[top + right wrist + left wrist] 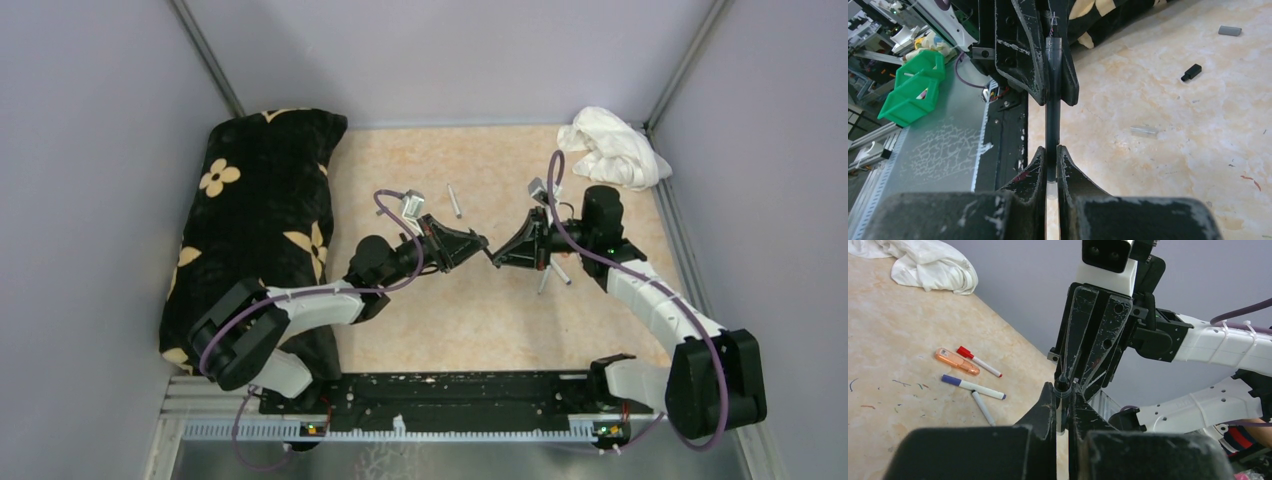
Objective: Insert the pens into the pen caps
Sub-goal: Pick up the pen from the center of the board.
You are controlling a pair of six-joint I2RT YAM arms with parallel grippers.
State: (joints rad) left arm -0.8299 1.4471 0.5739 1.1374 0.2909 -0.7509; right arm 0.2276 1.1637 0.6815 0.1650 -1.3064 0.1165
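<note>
Misaligning the 2 ends is the main hazard here. The right gripper (1050, 157) is pinched tight on one end of a grey pen (1051, 115), and the left gripper (1062, 399) stands narrow around the opposite end. Both arms therefore hold 1 thin rod in mid-air, tip to tip, above the middle of the table (450, 330). If either arm pushes off the pen's axis, the barrel would likely bend, slide through the pads, or spring out and drop. A paler sleeve (1053, 46) shows between the left fingers. It may be a cap, but I cannot tell that or how far it is seated, so too short a push could leave it loose. Nothing stands between the 2 grippers except the pen itself. On the right arm's side an orange highlighter (955, 361), a red-capped pen (979, 361), a blue-capped pen (973, 387) and a second grey pen (983, 408) lie close together. A black cap (1191, 72), a grey cap (1229, 31) and a clear cap (1144, 131) lie apart on the left arm's side. All of these lie on the table, below the held pen, and a dropped pen could roll among them. A flowered pillow (260, 220) fills the left edge, and a white cloth (612, 145) lies in the far right corner.
</note>
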